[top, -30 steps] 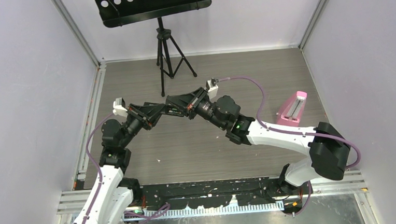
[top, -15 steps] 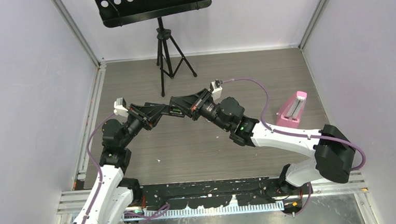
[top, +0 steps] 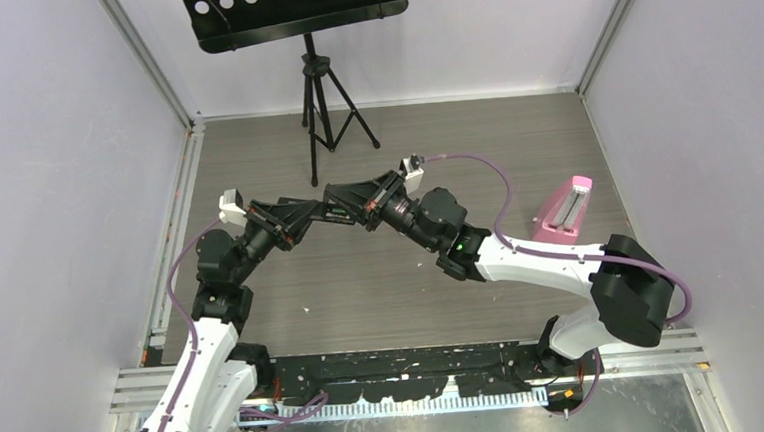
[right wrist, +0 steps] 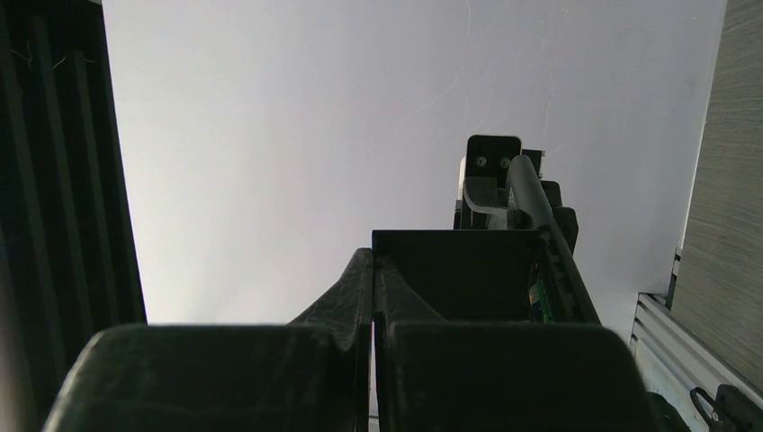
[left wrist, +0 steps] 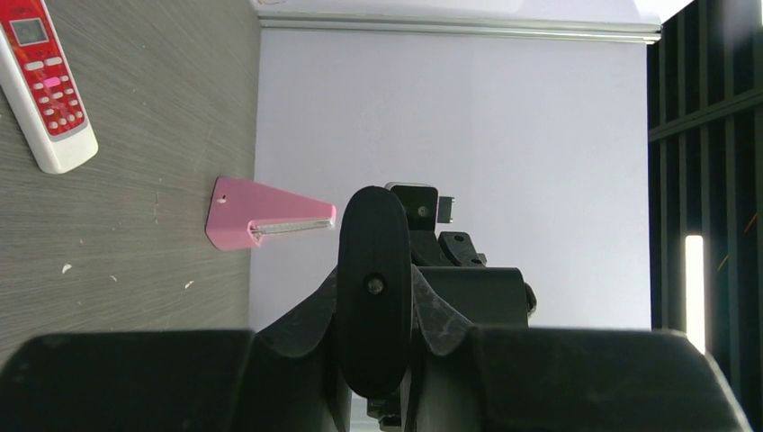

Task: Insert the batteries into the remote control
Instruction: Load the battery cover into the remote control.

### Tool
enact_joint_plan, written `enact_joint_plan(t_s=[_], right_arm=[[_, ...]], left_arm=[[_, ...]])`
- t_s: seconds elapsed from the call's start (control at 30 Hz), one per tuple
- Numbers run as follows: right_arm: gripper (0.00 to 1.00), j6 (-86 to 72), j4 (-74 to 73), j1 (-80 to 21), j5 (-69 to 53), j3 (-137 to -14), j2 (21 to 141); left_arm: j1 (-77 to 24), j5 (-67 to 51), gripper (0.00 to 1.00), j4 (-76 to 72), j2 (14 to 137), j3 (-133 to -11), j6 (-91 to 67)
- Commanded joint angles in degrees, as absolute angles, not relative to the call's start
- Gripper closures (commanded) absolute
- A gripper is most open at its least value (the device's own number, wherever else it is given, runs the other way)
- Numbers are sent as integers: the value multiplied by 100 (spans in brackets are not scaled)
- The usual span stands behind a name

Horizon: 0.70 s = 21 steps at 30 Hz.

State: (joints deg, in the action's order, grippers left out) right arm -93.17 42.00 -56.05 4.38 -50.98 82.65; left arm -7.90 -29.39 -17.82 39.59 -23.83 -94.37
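Close up, the left fingers (left wrist: 301, 328) pinch a black oblong piece (left wrist: 373, 288) of unclear identity; the right fingers (right wrist: 346, 288) press together.

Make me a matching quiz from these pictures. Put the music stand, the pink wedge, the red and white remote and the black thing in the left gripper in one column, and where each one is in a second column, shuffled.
Things:
1. music stand
2. pink wedge
3. red and white remote
4. black rounded object

Places:
A. held in the left gripper
B. standing at the far side of the table
C. lying keypad up on the table, seen only in the left wrist view
D. on the table near the right wall

Pairs: 1-B, 2-D, 3-C, 4-A
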Motion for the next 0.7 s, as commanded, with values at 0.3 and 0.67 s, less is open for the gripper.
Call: enact_joint_plan(t_s=[0.3,0.67], right_arm=[[93,-9443,3982,-5543,292,-4468,7911],[86,-9359,3976,-5485,414,-4100,7515]], left_arm=[[-800,-3059,100,-2520,3934,-2463,-9540],[-800,-3000,100,-2495,3995,-2447,-9459]])
